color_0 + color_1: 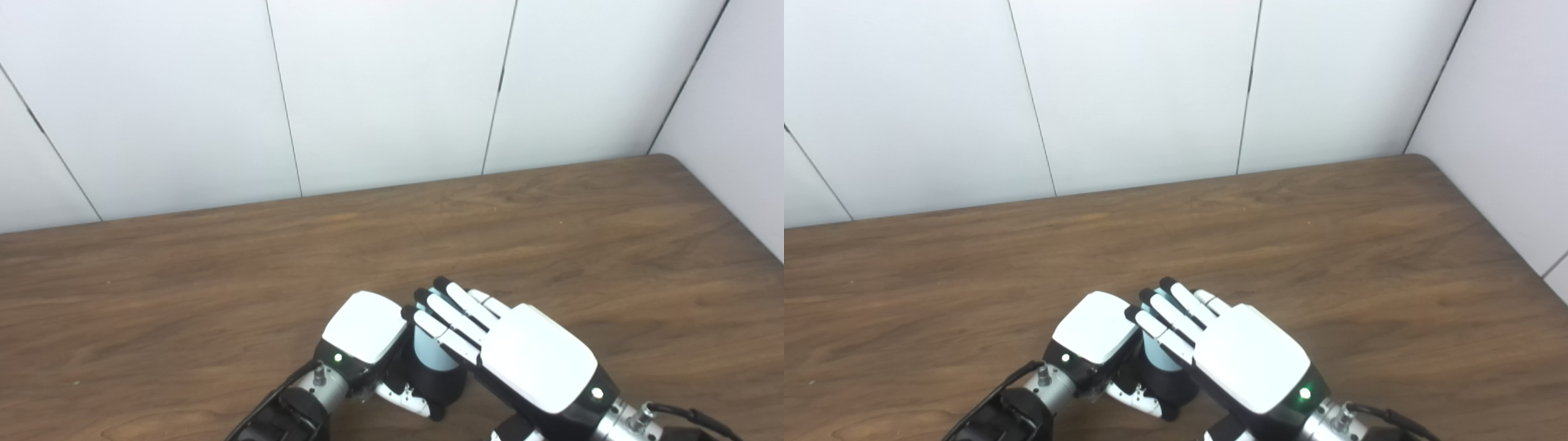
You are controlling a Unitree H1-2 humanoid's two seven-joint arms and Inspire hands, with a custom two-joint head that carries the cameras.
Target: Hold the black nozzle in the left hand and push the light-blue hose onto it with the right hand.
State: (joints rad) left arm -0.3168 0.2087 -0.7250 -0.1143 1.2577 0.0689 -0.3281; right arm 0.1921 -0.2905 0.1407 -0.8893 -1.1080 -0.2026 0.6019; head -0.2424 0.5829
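Note:
Near the table's front edge stands a black nozzle (440,384), upright. A short light-blue hose (429,354) rises from its top, the two joined end to end. My left hand (365,327) is wrapped around the nozzle from the left, and its thumb (405,399) curls across the black base. From the right, my right hand (538,365) reaches in with its fingers (450,318) stretched out straight. They lie flat over the hose's top end. Its thumb is partly hidden. In the right eye view the hose (1157,356) shows between both hands.
The brown wooden table (551,245) stretches back to a white panelled wall (392,92). Its right edge (735,208) runs along a side wall, with a rounded far corner. No other objects are in view.

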